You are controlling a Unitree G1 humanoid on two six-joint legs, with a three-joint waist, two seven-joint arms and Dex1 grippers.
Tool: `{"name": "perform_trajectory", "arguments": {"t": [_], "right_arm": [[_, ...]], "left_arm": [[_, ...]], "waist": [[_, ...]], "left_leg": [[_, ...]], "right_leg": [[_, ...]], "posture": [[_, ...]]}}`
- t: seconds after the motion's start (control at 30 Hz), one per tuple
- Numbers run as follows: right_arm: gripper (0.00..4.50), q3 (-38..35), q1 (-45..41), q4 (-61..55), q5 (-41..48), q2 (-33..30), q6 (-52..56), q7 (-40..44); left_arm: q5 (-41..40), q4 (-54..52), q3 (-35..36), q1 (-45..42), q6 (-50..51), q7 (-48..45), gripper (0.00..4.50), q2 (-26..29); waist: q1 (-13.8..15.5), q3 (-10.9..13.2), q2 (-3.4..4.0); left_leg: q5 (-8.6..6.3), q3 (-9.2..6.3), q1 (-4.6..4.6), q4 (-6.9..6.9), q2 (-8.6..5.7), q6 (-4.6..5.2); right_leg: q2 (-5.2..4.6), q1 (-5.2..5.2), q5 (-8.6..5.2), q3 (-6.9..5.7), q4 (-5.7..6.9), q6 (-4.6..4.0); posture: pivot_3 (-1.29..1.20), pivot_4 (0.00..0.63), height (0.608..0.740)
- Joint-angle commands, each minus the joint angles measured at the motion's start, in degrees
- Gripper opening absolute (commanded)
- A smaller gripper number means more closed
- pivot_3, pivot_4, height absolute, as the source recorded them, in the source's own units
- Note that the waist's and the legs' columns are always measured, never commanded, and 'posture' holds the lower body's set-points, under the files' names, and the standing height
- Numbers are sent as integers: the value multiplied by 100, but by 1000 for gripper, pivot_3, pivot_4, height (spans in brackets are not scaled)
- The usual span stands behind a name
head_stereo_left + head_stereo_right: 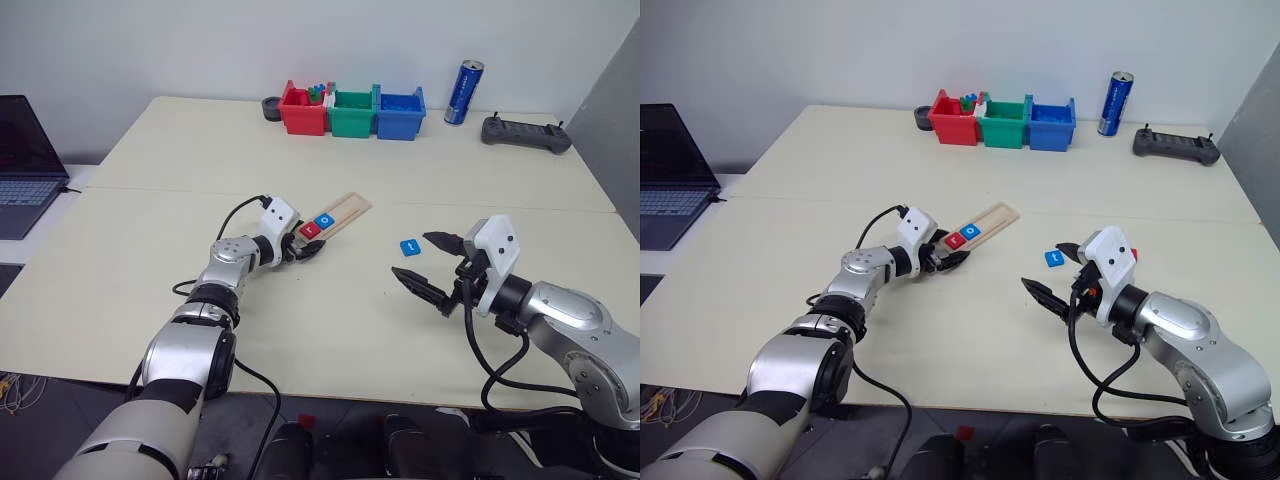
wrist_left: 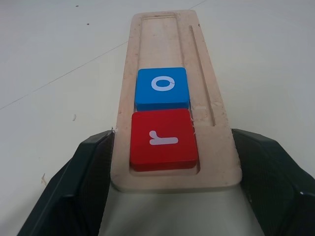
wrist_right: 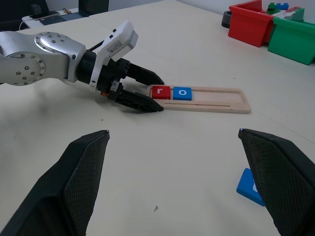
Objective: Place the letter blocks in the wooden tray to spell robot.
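The wooden tray (image 1: 350,208) lies slanted mid-table. A red letter block "r" (image 2: 164,140) fills its nearest slot, with a blue "o" (image 2: 161,88) right behind it. My left gripper (image 1: 312,240) is closed on the tray, low at its near end, one finger (image 2: 83,187) on each side of it. The fingers touch the wood. A loose blue letter block (image 1: 408,246) lies flat on the table to the tray's right. My right gripper (image 1: 1040,264) hovers wide open just in front of it, holding nothing.
Red (image 1: 303,108), green (image 1: 352,110) and blue (image 1: 400,112) bins line the far edge beside a blue can (image 1: 463,92) and a black controller (image 1: 525,133). A laptop (image 1: 25,160) sits at the far left.
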Motion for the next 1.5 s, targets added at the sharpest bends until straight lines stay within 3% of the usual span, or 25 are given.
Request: {"name": "perform_trajectory", "arguments": {"t": [0.03,0.13,0.3,0.53,1.5], "right_arm": [[4500,-119,-28,-129,-5,-4,-146,10],[4500,-163,32,-142,-5,-81,-180,96],[4500,-503,587,-109,-89,-628,-670,784],[4500,-823,1171,219,-284,-1119,-1371,1553],[4500,-571,1695,653,-702,-1077,-2415,2404]], "left_arm": [[120,62,-88,-22,4,-106,3389,28],[90,-32,-119,-30,-98,-440,3389,16],[-16,-485,-288,142,-420,-1790,3389,113],[-224,-1520,-526,832,-493,-3176,3389,531],[-802,-3160,-992,1784,-177,-3992,3389,665]], "waist": [[-1,0,0],[-2,0,0],[11,0,0],[-96,1,0],[-114,0,0]], "left_leg": [[0,0,0,0,0,0],[0,1,0,0,0,0],[0,-3,-22,-1,-3,0],[0,1,-15,-3,9,0],[0,1,-9,-1,13,0]], "right_leg": [[0,0,0,0,0,0],[0,0,0,0,-1,0],[-1,-8,0,-6,-10,0],[9,-12,0,-2,-3,0],[11,-7,0,0,-2,0]], "posture": [[0,150,740],[0,150,740],[0,150,740],[0,150,740],[0,150,740]]}}
